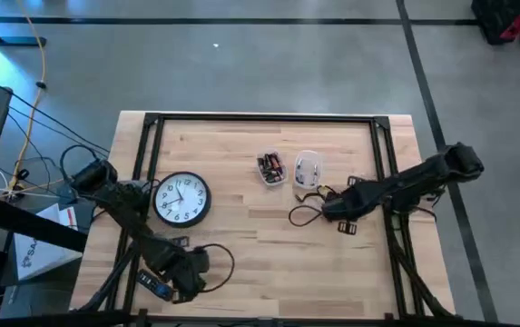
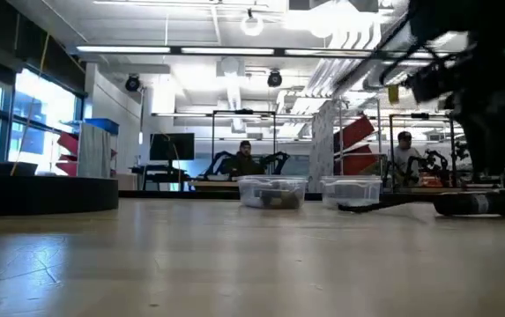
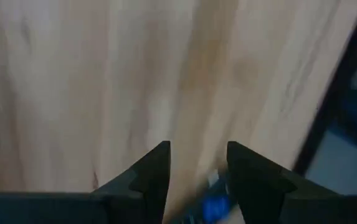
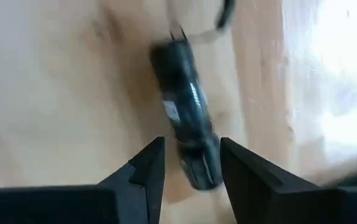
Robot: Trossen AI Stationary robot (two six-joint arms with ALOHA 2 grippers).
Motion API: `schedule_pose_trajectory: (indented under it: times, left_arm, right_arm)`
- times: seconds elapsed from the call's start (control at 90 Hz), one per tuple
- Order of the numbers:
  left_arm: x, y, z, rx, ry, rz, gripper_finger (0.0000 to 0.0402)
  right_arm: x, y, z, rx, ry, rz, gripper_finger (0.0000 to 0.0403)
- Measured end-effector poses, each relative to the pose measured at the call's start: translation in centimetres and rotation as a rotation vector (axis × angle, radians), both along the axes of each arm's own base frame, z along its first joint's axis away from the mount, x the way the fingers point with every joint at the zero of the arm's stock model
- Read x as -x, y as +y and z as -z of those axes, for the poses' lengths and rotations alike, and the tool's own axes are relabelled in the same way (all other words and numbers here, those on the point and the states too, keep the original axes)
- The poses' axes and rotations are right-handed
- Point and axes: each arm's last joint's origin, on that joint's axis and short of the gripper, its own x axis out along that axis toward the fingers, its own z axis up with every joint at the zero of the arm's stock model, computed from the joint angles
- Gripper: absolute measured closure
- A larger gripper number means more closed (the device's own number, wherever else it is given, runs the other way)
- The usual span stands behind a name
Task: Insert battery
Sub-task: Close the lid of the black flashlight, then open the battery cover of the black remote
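Left pincer (image 3: pixel 197 171) parked at near surface (image 1: pixel 241 245) edge, fingers apart on nothing. Right pincer (image 4: pixel 190 165) apart, straddling a blurred dark cylindrical device (image 4: pixel 184 112); identity unclear. Batteries (image 1: pixel 270 167) sit in clear tub (image 1: pixel 271 178), second tub's (image 1: pixel 307 169) contents unreadable. Clock (image 1: pixel 181 199) left.

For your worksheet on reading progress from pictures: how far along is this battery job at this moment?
Early stage. Nothing looks done: the batteries sit in their tub, the clock lies face up. In hand: the right gripper, open, straddles a dark flashlight without gripping it. The left gripper waits, open, at the table's near edge. Left: grasping, fetching and inserting a battery.
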Motion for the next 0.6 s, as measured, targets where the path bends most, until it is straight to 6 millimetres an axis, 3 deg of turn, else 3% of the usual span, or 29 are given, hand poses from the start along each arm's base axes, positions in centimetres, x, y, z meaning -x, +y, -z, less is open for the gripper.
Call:
schedule_pose_trajectory:
  times: [0.167,0.367,0.6]
  left_arm:
    - [0.8,-1.2,-0.7,0.078,0.058,0.026,0.0263]
    - [1.7,-3.7,-2.7,0.146,0.076,-0.036,0.0264]
    - [4.1,-7.0,-1.1,0.08,0.13,0.039,0.0268]
  right_arm:
    - [-0.2,3.4,-0.9,-0.009,-0.272,-0.032,0.0284]
    - [-2.0,9.0,-1.6,-0.025,-0.71,-0.17,0.0284]
    - [-5.2,14.4,-1.0,-0.099,-0.977,-0.29,0.0284]
